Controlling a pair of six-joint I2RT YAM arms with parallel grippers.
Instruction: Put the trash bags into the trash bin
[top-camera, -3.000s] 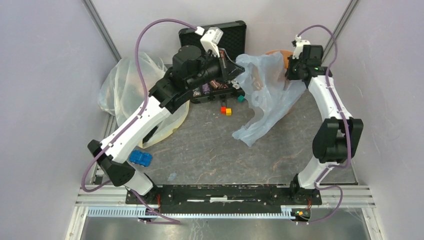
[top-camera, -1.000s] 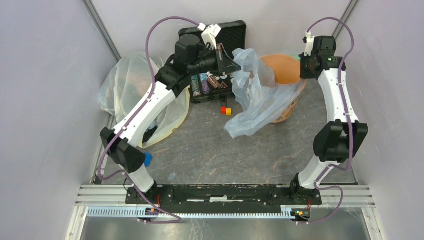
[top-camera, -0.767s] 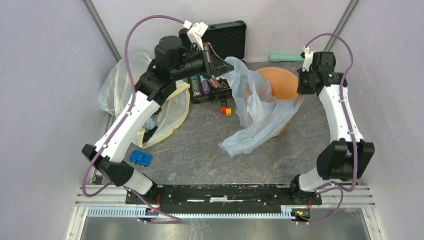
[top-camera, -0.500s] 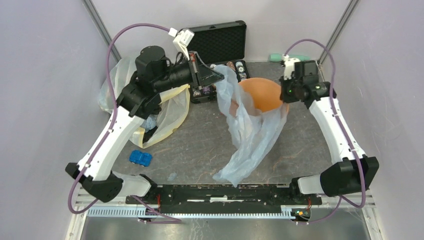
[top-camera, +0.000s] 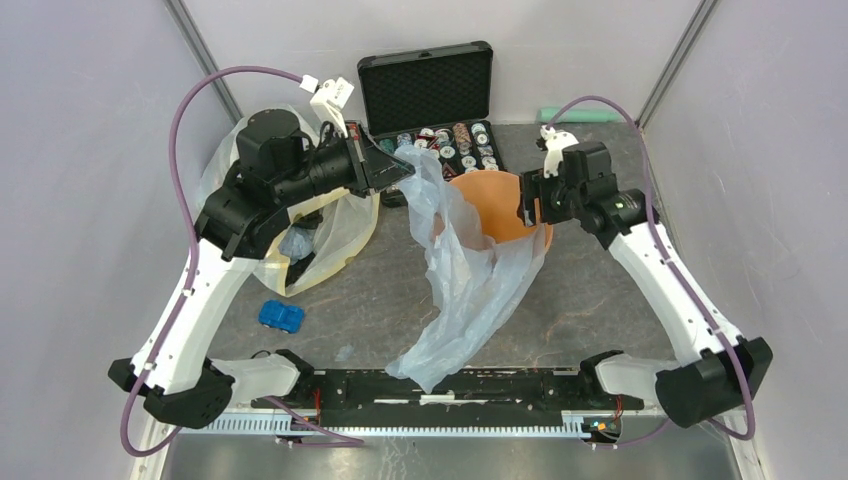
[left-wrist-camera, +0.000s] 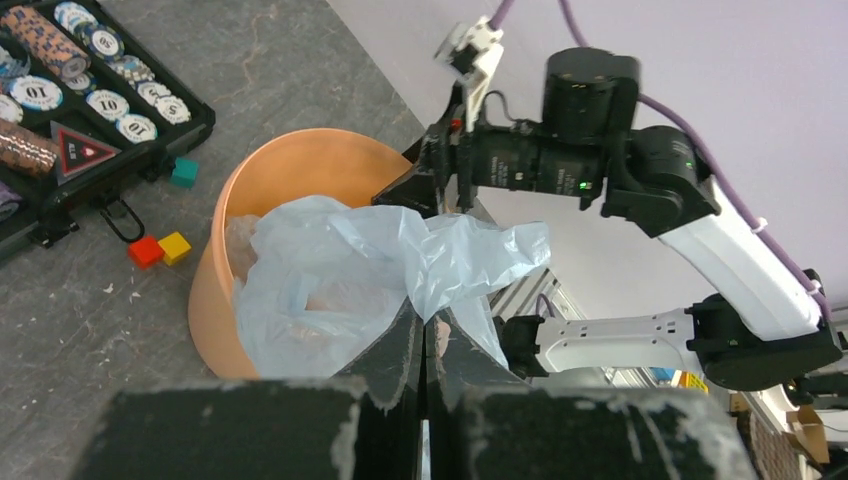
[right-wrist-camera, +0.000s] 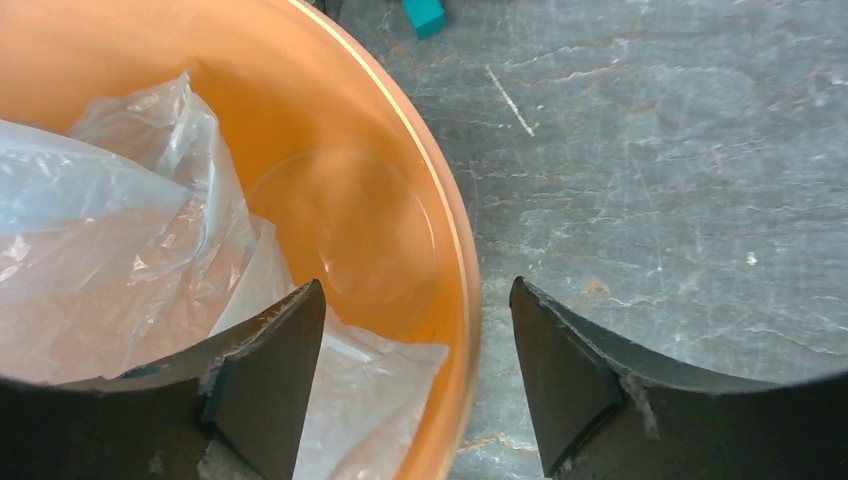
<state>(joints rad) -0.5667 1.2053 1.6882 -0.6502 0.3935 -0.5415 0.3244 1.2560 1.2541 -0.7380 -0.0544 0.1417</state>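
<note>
The orange-tan trash bin (top-camera: 497, 200) stands mid-table with its mouth up. A pale blue trash bag (top-camera: 462, 290) drapes over its left rim and trails down toward the near edge. Part of the bag lies inside the bin (right-wrist-camera: 120, 260). My left gripper (top-camera: 404, 172) is shut on the bag's top corner, left of the bin. In the left wrist view the fingertips (left-wrist-camera: 405, 335) pinch the plastic (left-wrist-camera: 400, 255) above the bin (left-wrist-camera: 215, 290). My right gripper (right-wrist-camera: 415, 300) is open, its jaws straddling the bin's right rim (right-wrist-camera: 462, 280) without touching it.
An open black case (top-camera: 430, 90) with poker chips stands behind the bin. A large yellowish bag (top-camera: 250, 200) lies at the left, under my left arm. A blue toy car (top-camera: 281, 316), red and yellow cubes (left-wrist-camera: 158, 248) and a teal cube (right-wrist-camera: 424, 15) lie on the table.
Both arms came toward the near side, bringing the bin and bag from the back right to mid-table. My right gripper has opened off the bin's rim. The left stays shut on the bag.
</note>
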